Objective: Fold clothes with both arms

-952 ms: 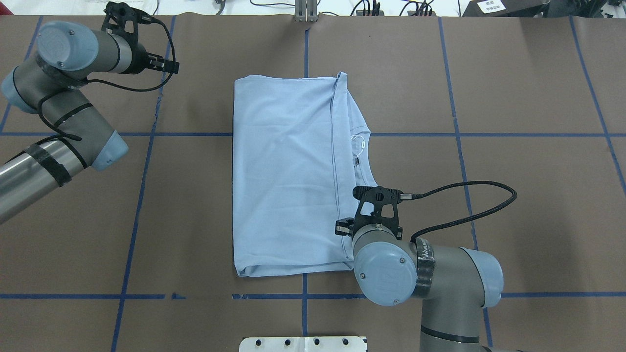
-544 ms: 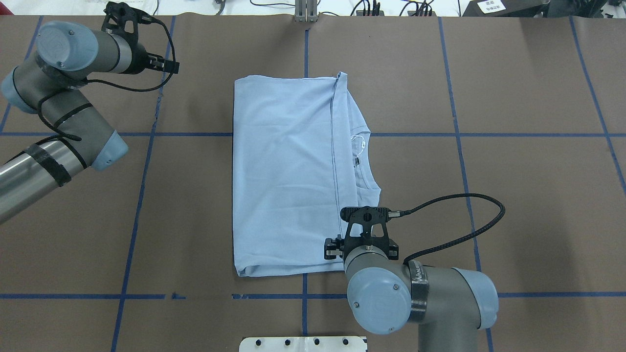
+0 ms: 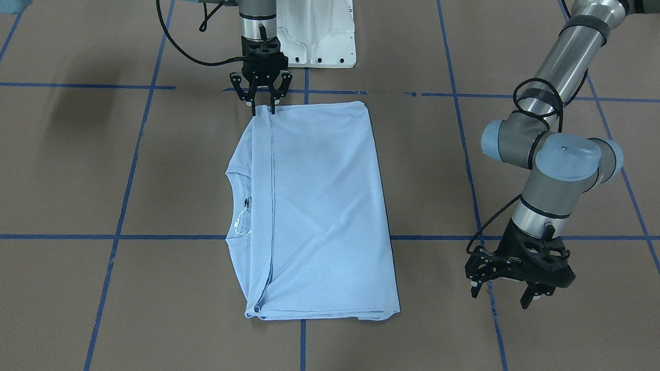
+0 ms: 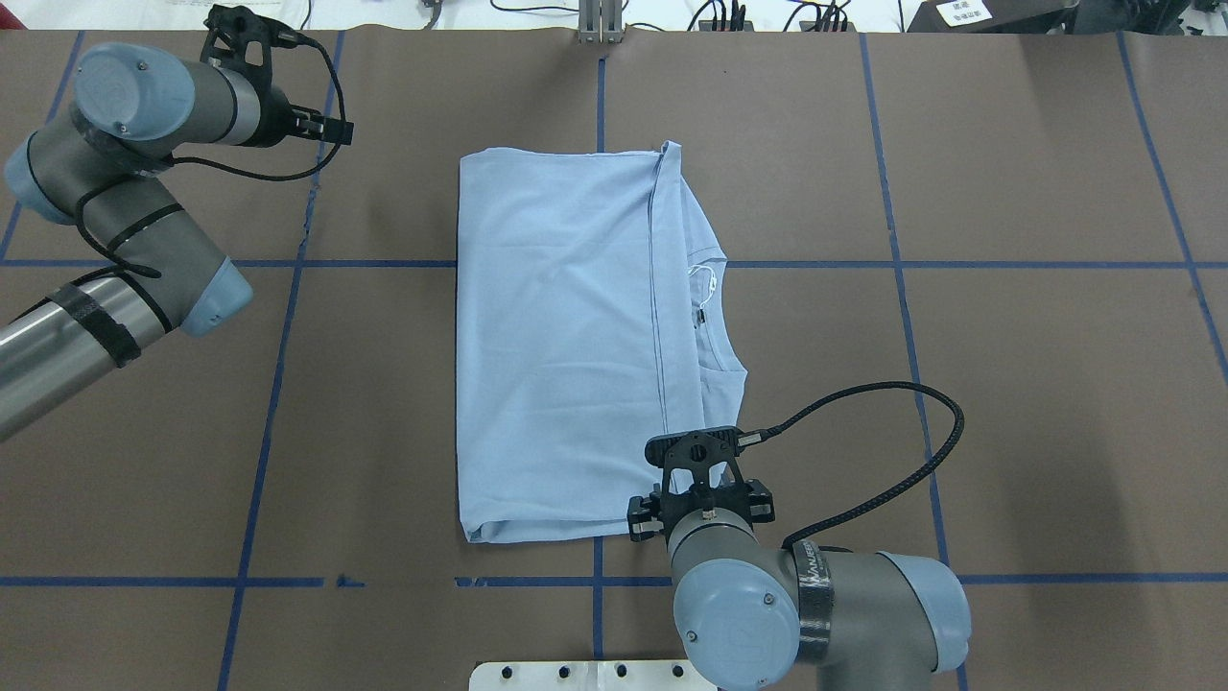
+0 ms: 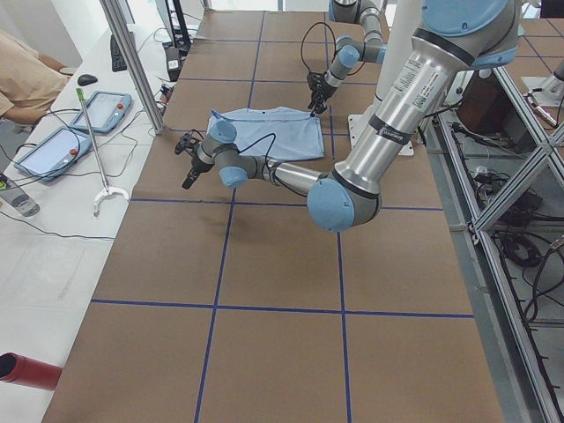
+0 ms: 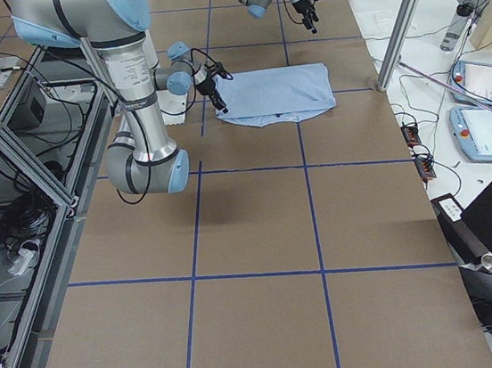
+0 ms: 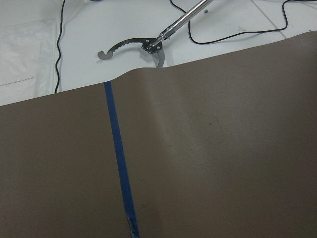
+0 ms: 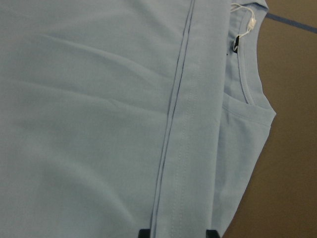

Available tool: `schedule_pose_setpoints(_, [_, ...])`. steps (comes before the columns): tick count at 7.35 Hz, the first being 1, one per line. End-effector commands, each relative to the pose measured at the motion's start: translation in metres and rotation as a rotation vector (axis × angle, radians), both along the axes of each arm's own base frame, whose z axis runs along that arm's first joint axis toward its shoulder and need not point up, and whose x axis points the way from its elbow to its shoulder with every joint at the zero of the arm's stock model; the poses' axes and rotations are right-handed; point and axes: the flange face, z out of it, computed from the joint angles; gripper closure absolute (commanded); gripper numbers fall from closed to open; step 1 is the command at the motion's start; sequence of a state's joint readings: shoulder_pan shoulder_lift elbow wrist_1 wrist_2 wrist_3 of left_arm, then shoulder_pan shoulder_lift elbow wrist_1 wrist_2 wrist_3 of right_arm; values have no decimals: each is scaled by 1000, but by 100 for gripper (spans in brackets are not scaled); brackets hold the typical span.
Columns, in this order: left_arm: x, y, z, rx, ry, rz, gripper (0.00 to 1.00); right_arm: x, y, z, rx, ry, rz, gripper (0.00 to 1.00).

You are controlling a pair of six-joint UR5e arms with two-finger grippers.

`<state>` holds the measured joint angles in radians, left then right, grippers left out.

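Exterior front-facing view: I see the folded T-shirt [image 3: 318, 207] lying flat on the table [image 3: 57, 286]. The right gripper [image 3: 263, 107], jaws spread, straddles the T-shirt's hemmed corner. The left gripper [image 3: 499, 299], jaws also apart, hangs well apart from the T-shirt's opposite long edge.

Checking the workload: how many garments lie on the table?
1. A folded light blue T-shirt lies at the table's middle; the right gripper, open, stands over its corner nearest the robot's base. The left gripper hangs open over bare table. Folded layers could hide another.
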<state>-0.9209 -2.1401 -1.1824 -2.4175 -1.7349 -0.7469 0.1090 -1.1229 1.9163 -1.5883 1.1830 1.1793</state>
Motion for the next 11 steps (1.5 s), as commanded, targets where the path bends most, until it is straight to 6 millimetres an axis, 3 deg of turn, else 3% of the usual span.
schedule_pose_setpoints(1, [0, 0, 0, -1, 1, 0, 0, 1, -1, 2, 84, 62, -81, 66])
schedule_pose_setpoints(4, [0, 0, 1, -3, -1, 0, 0, -6, 15, -5, 70, 46, -126, 65])
schedule_pose_setpoints(8, [0, 0, 2, -4, 0, -1, 0, -6, 16, 1, 63, 54, -134, 68])
schedule_pose_setpoints(9, [0, 0, 1, -3, 1, -1, 0, -4, 12, 0, 63, 51, -125, 88])
schedule_pose_setpoints(10, [0, 0, 2, -4, 0, -1, 0, -2, 7, -1, 71, 53, -110, 100])
schedule_pose_setpoints(11, [0, 0, 1, -3, -1, 0, 0, -1, 5, -2, 78, 51, -98, 100])
